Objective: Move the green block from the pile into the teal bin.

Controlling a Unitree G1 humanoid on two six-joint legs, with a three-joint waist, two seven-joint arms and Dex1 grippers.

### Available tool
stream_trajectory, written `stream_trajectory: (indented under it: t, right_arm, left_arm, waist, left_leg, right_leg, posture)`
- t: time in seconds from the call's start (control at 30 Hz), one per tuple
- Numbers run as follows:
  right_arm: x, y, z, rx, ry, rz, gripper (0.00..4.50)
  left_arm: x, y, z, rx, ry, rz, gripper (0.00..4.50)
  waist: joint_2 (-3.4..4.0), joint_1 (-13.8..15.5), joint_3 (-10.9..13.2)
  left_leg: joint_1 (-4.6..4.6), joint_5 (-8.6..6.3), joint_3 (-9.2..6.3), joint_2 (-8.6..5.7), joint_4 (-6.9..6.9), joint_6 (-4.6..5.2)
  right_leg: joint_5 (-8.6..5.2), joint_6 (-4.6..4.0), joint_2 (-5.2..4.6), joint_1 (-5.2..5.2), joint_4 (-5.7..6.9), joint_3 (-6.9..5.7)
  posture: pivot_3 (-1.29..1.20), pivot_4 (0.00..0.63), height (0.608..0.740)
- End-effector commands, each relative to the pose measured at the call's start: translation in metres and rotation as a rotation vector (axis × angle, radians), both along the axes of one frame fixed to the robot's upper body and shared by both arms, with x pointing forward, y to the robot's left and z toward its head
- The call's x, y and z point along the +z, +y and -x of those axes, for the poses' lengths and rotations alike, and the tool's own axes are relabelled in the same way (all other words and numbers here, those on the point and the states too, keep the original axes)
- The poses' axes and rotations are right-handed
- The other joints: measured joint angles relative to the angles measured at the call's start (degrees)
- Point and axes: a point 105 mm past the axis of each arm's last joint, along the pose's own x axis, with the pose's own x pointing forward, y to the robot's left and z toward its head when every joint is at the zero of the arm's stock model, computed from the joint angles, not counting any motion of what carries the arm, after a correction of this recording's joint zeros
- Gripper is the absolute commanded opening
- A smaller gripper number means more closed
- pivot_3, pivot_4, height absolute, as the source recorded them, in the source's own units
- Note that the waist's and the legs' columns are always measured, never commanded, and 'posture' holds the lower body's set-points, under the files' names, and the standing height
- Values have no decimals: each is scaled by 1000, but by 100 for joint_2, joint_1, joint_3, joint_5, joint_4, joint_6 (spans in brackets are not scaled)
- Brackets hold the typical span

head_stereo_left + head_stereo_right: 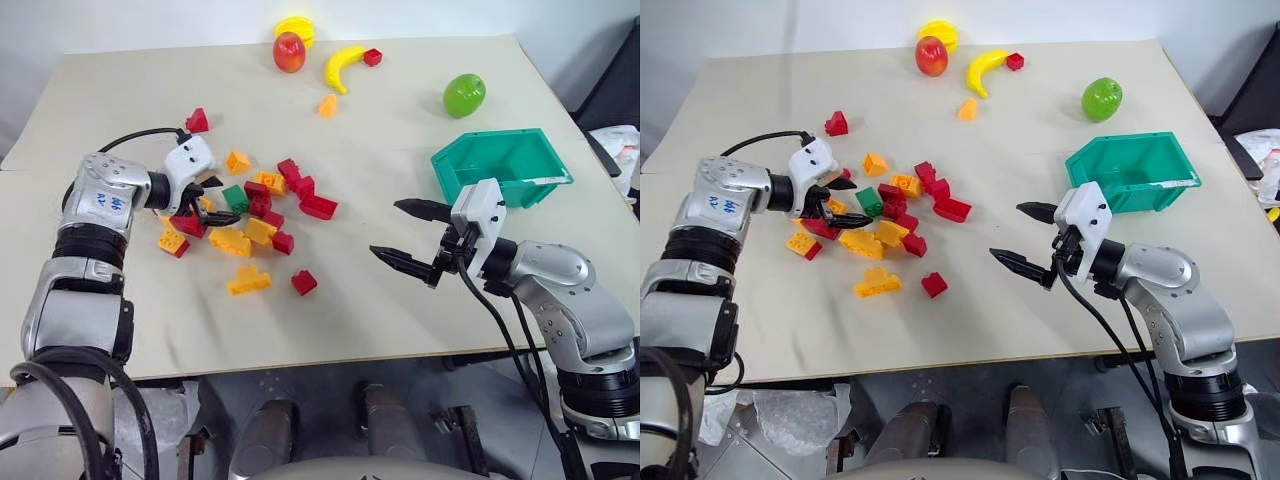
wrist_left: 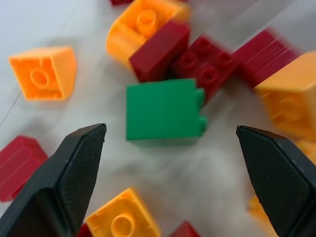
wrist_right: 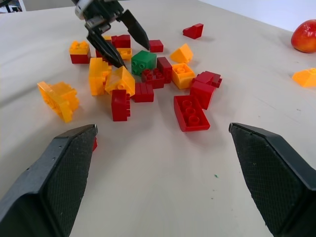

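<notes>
Nearest, right gripper (image 1: 407, 233) spread wide and empty above bare table (image 1: 420, 300), well apart from the bricks; best left idle there. Farther in, left gripper (image 1: 213, 200) also spread wide, holding nothing, pointing down at the pile (image 1: 250, 225). Green block (image 2: 164, 111) lying on the table between and just beyond the two black fingertips (image 2: 84, 148), touching a dark red brick (image 2: 207, 64) behind it. Advisable: lower straight over the flat green sides, close only on the green block, avoid catching the red neighbour, lift clear before crossing. Farthest, teal bin (image 1: 540, 180) at the right side, empty as far as visible.
</notes>
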Motion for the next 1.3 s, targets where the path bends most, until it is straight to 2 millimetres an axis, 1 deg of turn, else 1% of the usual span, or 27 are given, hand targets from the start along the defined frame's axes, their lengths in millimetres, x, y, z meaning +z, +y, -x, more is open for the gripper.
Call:
stream_trajectory:
  t: [0.03,0.07,0.1,0.13,0.27,0.3,0.33,0.47,0.53,0.63,0.7,0.73,0.8,0.87,0.9,0.93,1.0,1.03,1.1,1.17,1.23,1.27,1.3]
  right_arm:
    - [8,1,4,3,-42,-10,4500]
    - [8,1,4,1,-43,-9,4500]
    - [9,0,4,-2,-44,-9,4500]
    - [9,0,4,-5,-45,-9,4500]
    - [9,-1,5,-12,-47,-9,4500]
    - [9,-2,5,-16,-48,-8,4500]
    - [9,-3,6,-20,-48,-7,4500]
    - [11,-7,7,-37,-54,-6,4500]
    - [11,-9,7,-45,-55,-6,4500]
    - [13,-14,8,-62,-60,-2,4500]
    - [13,-18,8,-78,-63,3,4500]
    - [14,-21,8,-87,-64,4,4500]
    - [15,-27,9,-110,-68,10,4500]
    - [15,-30,10,-123,-69,14,4500]
    - [16,-33,11,-132,-69,18,4500]
    - [16,-34,11,-137,-70,21,4500]
    - [16,-41,13,-167,-69,30,4500]
    - [15,-48,14,-193,-72,39,4500]
    - [15,-59,14,-242,-78,54,4500]
    - [16,-66,15,-271,-81,60,4500]
    - [14,-68,20,-280,-75,65,4500]
    - [14,-69,22,-282,-73,66,4500]
    - [13,-69,23,-290,-72,68,4500]
  left_arm:
    - [5,-1,-8,9,-52,-80,4487]
    - [7,-5,-8,-3,-56,-53,4487]
    - [9,-8,-8,-13,-59,-27,4100]
    - [10,-10,-8,-17,-59,-6,3918]
    - [12,-11,-8,-27,-57,13,2700]
    - [16,-10,-6,-36,-60,35,2395]
    - [21,-11,-5,-50,-67,64,2208]
    - [46,-13,0,-103,-107,197,2202]
    - [58,-18,3,-146,-126,247,2202]
    - [77,-36,10,-253,-143,310,2201]
    - [78,-53,15,-325,-123,314,2201]
    - [77,-63,16,-355,-105,315,2201]
    - [64,-93,24,-468,-71,302,2201]
    - [56,-112,30,-542,-48,302,2201]
    - [50,-126,34,-576,-29,311,2201]
    - [46,-136,36,-597,-17,318,2201]
    - [28,-166,46,-687,28,307,2201]
    - [17,-177,50,-722,50,295,2201]
    - [3,-190,56,-761,83,276,2201]
    - [-5,-198,59,-785,84,256,2201]
    - [-6,-211,55,-760,66,272,2908]
    - [-6,-215,53,-746,61,283,3080]
    - [-4,-218,51,-727,63,307,3398]
  waist:
    - [0,0,0]
    - [0,3,0]
    - [0,1,0]
    - [0,-1,0]
    - [0,-7,0]
    - [0,-10,0]
    - [0,-10,0]
    - [0,-12,0]
    - [0,-10,0]
    - [-1,-1,0]
    - [-1,22,0]
    - [-1,32,0]
    - [0,70,0]
    - [0,84,0]
    - [0,86,0]
    - [-1,90,0]
    - [0,105,0]
    - [0,114,0]
    - [-1,130,0]
    - [-1,123,0]
    - [1,121,-1]
    - [1,131,-1]
    - [1,135,-1]
  left_leg:
    - [0,0,0,0,0,0]
    - [0,0,0,0,0,0]
    - [1,0,0,0,0,0]
    - [1,0,0,0,0,1]
    - [0,0,0,1,1,1]
    - [0,0,0,1,0,1]
    - [0,0,0,1,0,1]
    - [0,0,0,1,0,1]
    - [-1,0,0,1,1,1]
    - [-1,0,0,1,1,1]
    - [-1,0,-2,0,1,2]
    - [-1,-1,-4,-1,3,3]
    - [-1,-2,-5,-4,5,6]
    - [0,-2,-4,-6,9,9]
    - [0,-2,-4,-6,10,9]
    - [1,-2,-3,-6,11,9]
    - [0,-2,-3,-5,11,9]
    - [1,-2,-1,-4,11,9]
    - [1,-2,1,-4,12,9]
    - [1,-2,9,-4,14,10]
    - [5,-1,16,-2,14,10]
    - [11,-1,18,-1,14,10]
    - [13,-1,17,-1,14,11]
  right_leg:
    - [0,0,0,0,0,0]
    - [0,0,0,0,0,0]
    - [0,0,0,0,1,0]
    - [0,0,0,1,1,0]
    - [0,0,0,-1,1,0]
    - [0,0,0,-1,1,0]
    - [0,0,0,-1,1,0]
    - [0,0,0,-1,1,0]
    - [0,0,0,-1,1,0]
    - [0,0,-1,-1,1,0]
    - [0,0,-2,0,1,0]
    - [0,0,-3,2,1,-1]
    - [1,2,-5,7,-1,-1]
    - [3,5,-7,10,-2,0]
    - [3,6,-6,12,-3,0]
    - [3,6,-6,12,-4,0]
    - [4,7,-4,12,-5,1]
    - [4,7,-4,12,-4,2]
    - [4,7,-3,14,-5,1]
    - [6,12,-2,13,-7,7]
    - [7,12,1,14,-5,12]
    - [7,12,0,15,-2,14]
    - [7,12,1,18,-3,14]
  posture:
    - [0,150,740]
    - [0,150,740]
    - [0,150,740]
    - [0,150,740]
    - [0,150,740]
    - [0,150,740]
    - [0,150,740]
    - [0,150,740]
    - [0,150,740]
    - [0,150,740]
    - [0,150,740]
    - [0,150,740]
    - [0,150,740]
    - [0,150,740]
    - [0,150,740]
    - [0,150,740]
    - [0,150,740]
    - [0,150,740]
    - [0,150,740]
    - [0,150,740]
    - [0,150,740]
    - [0,150,740]
    - [0,150,740]
